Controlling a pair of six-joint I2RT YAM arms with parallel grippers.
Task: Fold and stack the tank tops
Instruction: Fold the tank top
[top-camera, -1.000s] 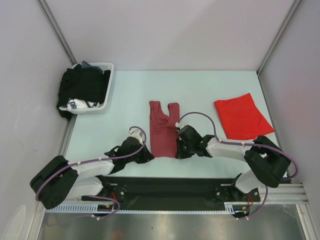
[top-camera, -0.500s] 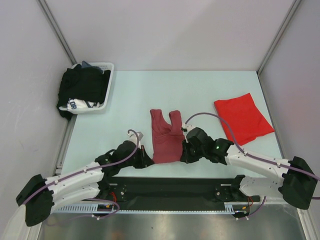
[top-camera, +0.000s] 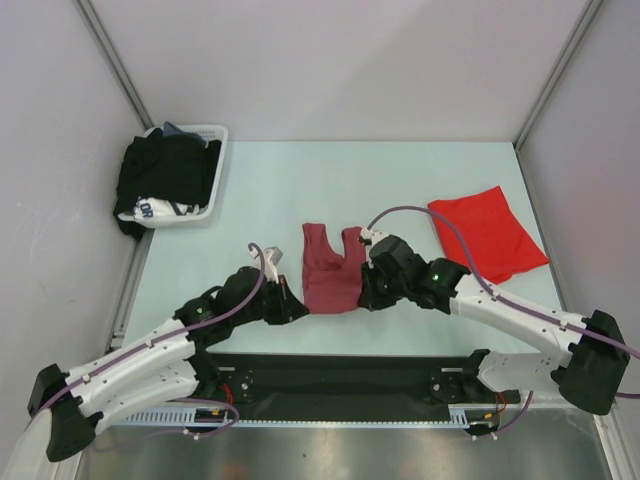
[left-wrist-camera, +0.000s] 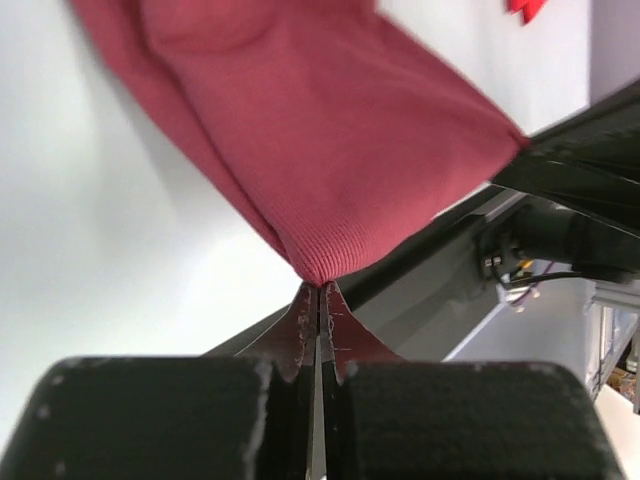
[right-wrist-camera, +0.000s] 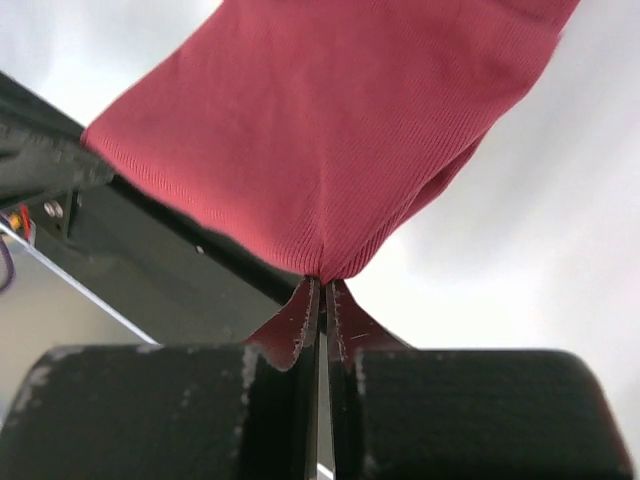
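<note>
End effectors (two) pinch one maroon top; red top apart

Both arms are out low and long, angled in toward each other. The white-and-black left arm runs from its base at the lower left up and to the right, elbow nearly flat. Its black left gripper points right. The matching right arm sweeps in from the lower right, wrist cocked, and the black right gripper points left and a little down. On the wrist cameras, the left gripper's black fingers are pressed tight together, pinching a corner of the dusty maroon ribbed cloth tank top. The right gripper's fingers are clamped the same way on the opposite corner, with barely a slit between them.
</note>
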